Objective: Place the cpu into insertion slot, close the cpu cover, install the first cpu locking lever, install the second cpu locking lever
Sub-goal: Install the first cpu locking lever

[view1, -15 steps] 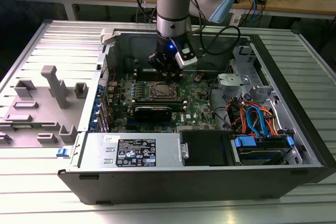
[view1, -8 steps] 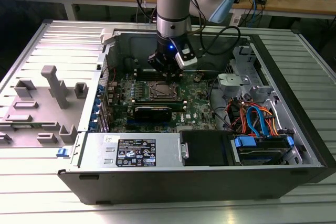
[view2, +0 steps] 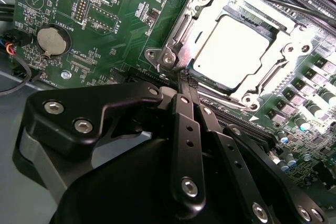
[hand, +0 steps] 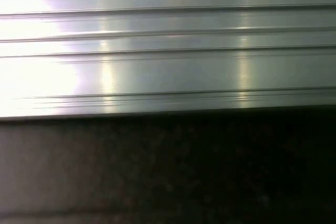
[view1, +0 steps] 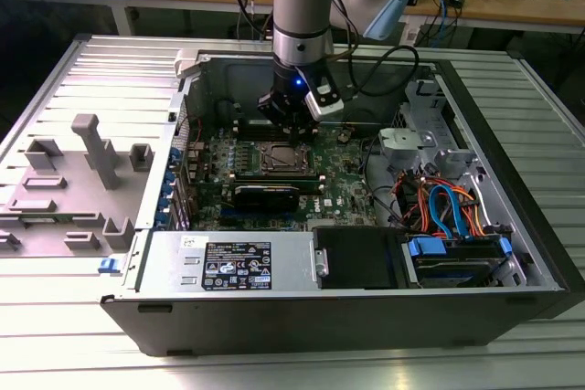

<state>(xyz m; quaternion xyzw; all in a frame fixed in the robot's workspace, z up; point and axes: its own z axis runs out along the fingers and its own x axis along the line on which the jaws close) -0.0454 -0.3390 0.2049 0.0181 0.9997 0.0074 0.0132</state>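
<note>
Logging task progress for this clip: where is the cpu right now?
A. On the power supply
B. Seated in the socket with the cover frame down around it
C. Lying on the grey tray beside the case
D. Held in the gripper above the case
B: in the second wrist view the cpu lies in the socket, framed by the cpu cover.

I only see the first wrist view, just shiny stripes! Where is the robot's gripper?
Observer: In the exterior view the gripper hangs inside the open computer case, just above the motherboard.
Operator: Is the chip in?
Observer: Yes, in the second wrist view the cpu lies in its socket.
Operator: And the cover?
Observer: The cpu cover lies flat around the cpu.
</note>
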